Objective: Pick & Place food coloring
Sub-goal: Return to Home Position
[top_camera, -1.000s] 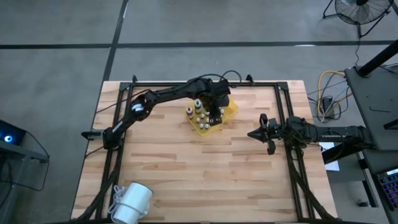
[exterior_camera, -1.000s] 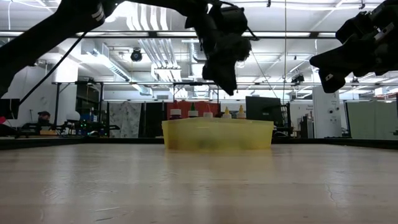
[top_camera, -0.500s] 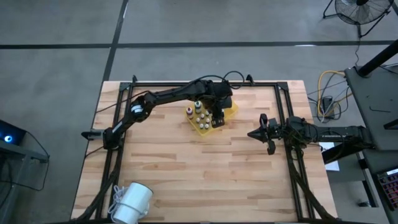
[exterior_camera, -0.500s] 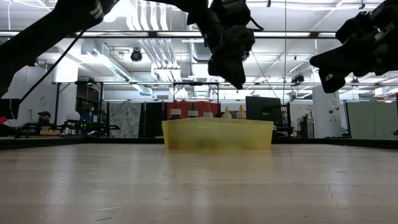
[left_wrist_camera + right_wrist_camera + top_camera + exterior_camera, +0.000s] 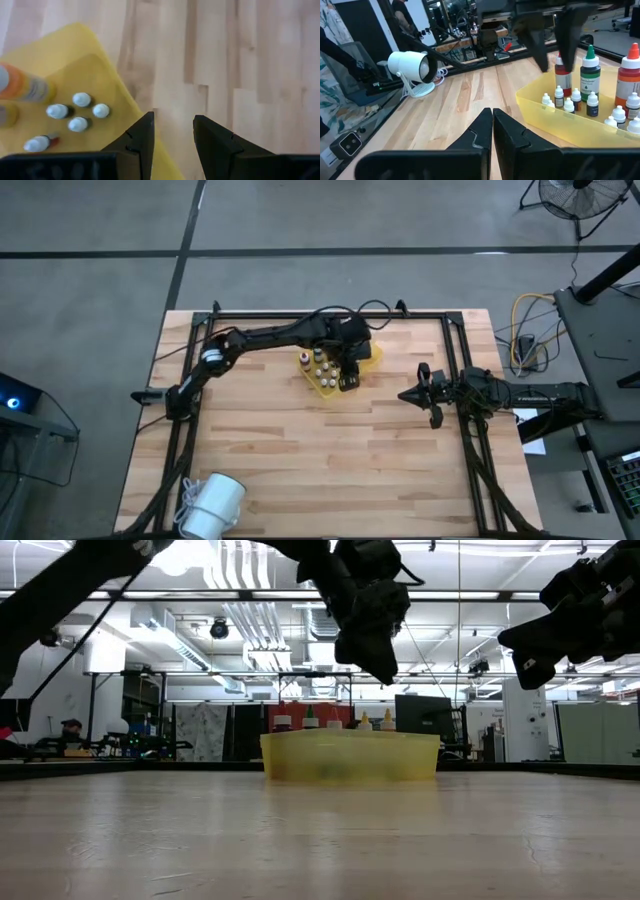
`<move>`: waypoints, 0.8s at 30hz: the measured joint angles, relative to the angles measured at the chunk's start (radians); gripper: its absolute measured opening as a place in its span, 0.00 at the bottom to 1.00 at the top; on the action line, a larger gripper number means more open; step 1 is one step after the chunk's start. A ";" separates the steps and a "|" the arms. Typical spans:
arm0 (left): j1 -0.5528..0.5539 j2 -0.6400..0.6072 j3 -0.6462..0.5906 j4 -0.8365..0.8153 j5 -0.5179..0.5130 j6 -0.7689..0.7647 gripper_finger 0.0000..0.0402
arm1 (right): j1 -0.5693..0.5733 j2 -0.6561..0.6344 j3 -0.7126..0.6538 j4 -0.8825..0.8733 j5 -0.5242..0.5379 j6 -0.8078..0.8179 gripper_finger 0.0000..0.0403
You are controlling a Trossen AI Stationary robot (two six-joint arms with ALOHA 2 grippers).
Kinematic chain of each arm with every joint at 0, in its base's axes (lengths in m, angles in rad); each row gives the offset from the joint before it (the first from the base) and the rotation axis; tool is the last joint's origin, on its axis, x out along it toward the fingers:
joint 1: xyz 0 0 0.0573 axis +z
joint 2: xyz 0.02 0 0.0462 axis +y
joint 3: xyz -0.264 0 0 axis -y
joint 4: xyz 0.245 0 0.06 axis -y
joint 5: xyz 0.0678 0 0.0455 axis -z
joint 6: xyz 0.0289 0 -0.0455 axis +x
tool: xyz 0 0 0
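Note:
The food coloring bottles stand upright on their bases in a yellow tray [image 5: 372,357] at the table's far middle. In the right wrist view I see a red-capped one [image 5: 563,70], a green-capped one [image 5: 590,67] and an orange one [image 5: 627,70]. Their caps poke above the tray wall [image 5: 350,755] in the low view. My left gripper [image 5: 172,122] hangs open above the tray's near right part [image 5: 350,377], pointing steeply down, with nothing between its fingers. My right gripper [image 5: 403,395] waits shut, level, at the table's right side.
Several small white-capped bottles [image 5: 575,97] stand in the tray too. A white lamp-like object [image 5: 212,505] lies at the near left corner. Dark frame rails [image 5: 185,430] run along the table's left, right and far edges. Bare wood lies between tray and near edge.
My left gripper has tipped a little above the tray, its fingertips swinging slightly up and toward the table's right edge. Its fingers stay apart as before. The bottles and tray have not moved.

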 joint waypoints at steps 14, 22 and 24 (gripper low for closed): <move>-0.003 -0.412 -0.678 0.571 0.018 -0.150 0.27 | 0.000 0.000 0.000 -0.005 0.000 0.000 0.02; 0.003 -0.621 -0.897 0.689 -0.067 -0.150 0.27 | 0.000 0.000 0.000 -0.007 0.000 0.000 0.02; 0.003 -0.667 -0.930 0.686 -0.101 -0.152 0.27 | 0.000 0.000 0.000 -0.010 0.000 0.000 0.02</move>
